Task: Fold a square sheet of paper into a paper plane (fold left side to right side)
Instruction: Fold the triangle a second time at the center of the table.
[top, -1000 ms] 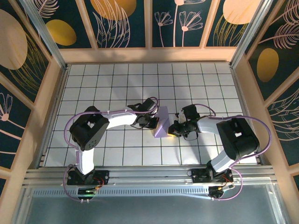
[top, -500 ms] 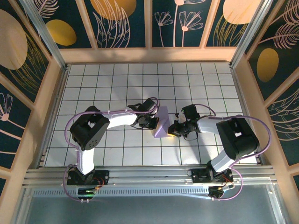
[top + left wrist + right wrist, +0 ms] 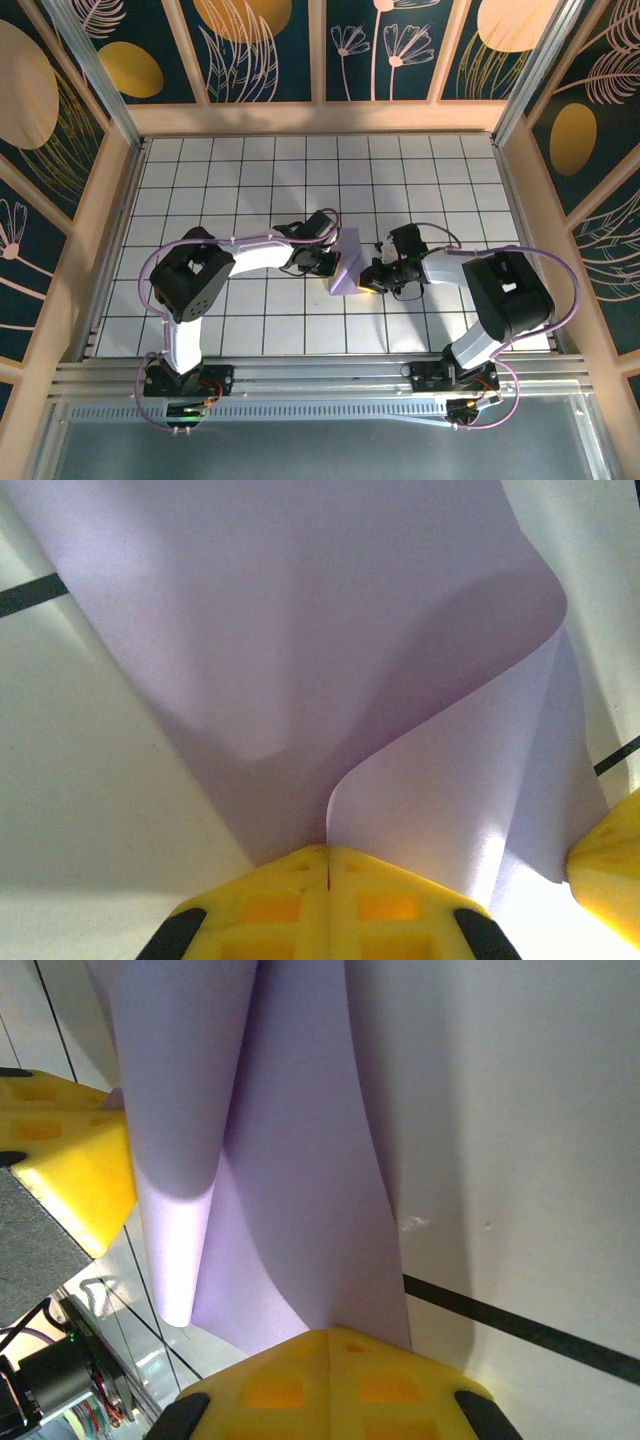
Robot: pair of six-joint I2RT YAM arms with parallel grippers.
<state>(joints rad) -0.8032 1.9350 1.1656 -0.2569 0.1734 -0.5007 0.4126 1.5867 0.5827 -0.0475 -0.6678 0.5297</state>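
The square sheet of paper (image 3: 348, 266) is pale lavender and stands curled up off the tiles between the two arms, doubled over itself. My left gripper (image 3: 328, 262) is shut on its left edge. In the left wrist view the yellow fingertips (image 3: 300, 875) meet on the paper (image 3: 300, 630), which bends away in an S-curve. My right gripper (image 3: 366, 278) is shut on the near right part. In the right wrist view its jaws (image 3: 330, 1336) pinch the paper (image 3: 300, 1160), with the left gripper's yellow finger (image 3: 75, 1160) beyond. The paper plane is out of view.
White grid tiles (image 3: 250, 180) cover the table, framed by wooden walls (image 3: 320, 117). An aluminium rail (image 3: 320, 375) runs along the near edge by the arm bases. Free tiles lie behind and to both sides of the paper.
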